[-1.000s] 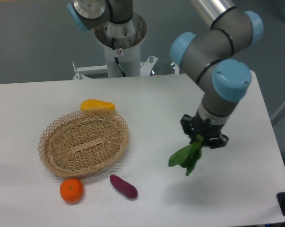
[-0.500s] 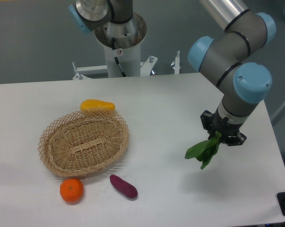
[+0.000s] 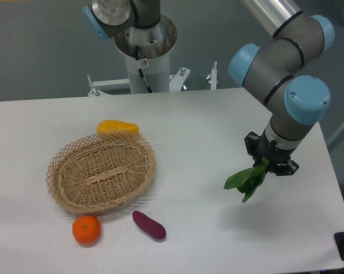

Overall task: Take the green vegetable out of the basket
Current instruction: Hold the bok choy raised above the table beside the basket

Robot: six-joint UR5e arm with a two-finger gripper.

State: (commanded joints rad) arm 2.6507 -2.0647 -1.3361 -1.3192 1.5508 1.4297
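Observation:
The green vegetable [image 3: 247, 180] hangs in the air over the right part of the table, leaves drooping down and to the left. My gripper [image 3: 264, 165] is shut on its stem end, pointing downward, well to the right of the basket. The basket [image 3: 101, 172] is a tan woven oval on the left of the table, and nothing shows inside it.
A yellow squash-like vegetable [image 3: 118, 127] lies against the basket's far rim. An orange [image 3: 86, 229] and a purple sweet potato [image 3: 149, 224] lie in front of the basket. The robot's base column [image 3: 144, 54] stands behind the table. The table's right edge is close to the gripper.
The gripper carried the green vegetable to the right between the earliest frame and half a second ago. Since then it has barely moved.

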